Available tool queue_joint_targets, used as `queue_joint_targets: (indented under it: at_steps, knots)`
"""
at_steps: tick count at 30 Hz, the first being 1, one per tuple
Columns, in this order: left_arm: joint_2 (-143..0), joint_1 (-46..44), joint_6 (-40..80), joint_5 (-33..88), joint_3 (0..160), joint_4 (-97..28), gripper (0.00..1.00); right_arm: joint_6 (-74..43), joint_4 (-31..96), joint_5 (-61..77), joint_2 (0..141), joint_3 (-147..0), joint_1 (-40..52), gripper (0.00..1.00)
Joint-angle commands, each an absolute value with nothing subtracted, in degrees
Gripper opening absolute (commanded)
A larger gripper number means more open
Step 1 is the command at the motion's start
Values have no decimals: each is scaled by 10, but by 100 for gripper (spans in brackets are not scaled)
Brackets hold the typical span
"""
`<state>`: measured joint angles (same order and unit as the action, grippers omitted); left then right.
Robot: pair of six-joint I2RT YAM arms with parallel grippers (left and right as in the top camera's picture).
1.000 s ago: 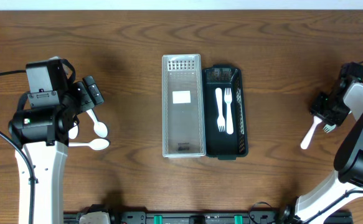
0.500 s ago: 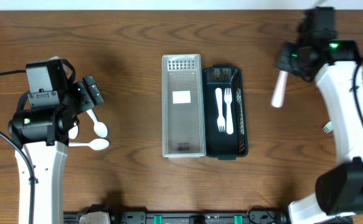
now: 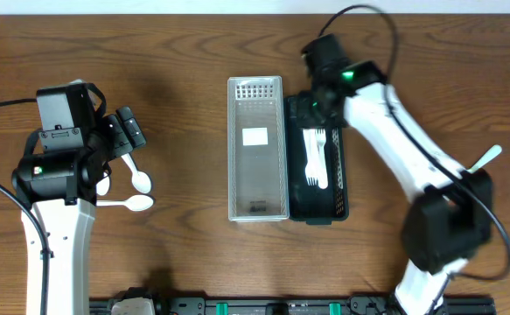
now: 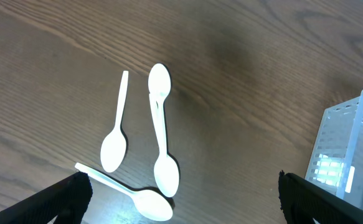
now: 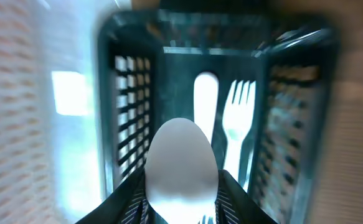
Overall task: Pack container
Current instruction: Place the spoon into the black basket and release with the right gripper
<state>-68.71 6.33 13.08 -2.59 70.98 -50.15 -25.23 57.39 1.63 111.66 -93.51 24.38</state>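
A black mesh basket (image 3: 339, 166) holds a white fork (image 3: 321, 156) and another white utensil (image 3: 308, 157). A clear slotted bin (image 3: 234, 149) stands against its left side. My right gripper (image 3: 317, 94) hovers over the basket's far end, shut on a white plastic utensil (image 5: 181, 163); only its rounded end shows, above the basket (image 5: 131, 93) and the fork (image 5: 238, 109). My left gripper (image 3: 129, 131) is open and empty (image 4: 181, 208) above four white spoons (image 4: 162, 137) lying on the table at the left (image 3: 137, 179).
A white utensil (image 3: 485, 158) lies on the table at the far right, partly behind the right arm. The clear bin (image 4: 349, 149) has a white label on its floor. Cables run along the front edge.
My right arm has swung from the far right of the table to over the black basket, carrying the white utensil. The left arm and the spoons have not moved.
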Motion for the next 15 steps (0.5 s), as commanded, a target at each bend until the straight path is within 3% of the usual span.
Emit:
queue_joint_targets:
  at_steps: [1, 3, 8, 15]
  knots:
    - [-689, 66, 121, -33, 721, -504, 98, -263, 573, 16, 1165, -929, 252, 1]
    - [-689, 66, 121, -33, 721, -504, 98, -261, 570, 16, 1181, -929, 252, 4]
    - [-689, 66, 121, -33, 721, -503, 98, -241, 555, 16, 1186, -931, 251, 32]
    - [-689, 66, 121, -33, 721, -503, 98, -206, 611, 15, 1182, -1013, 239, 55]
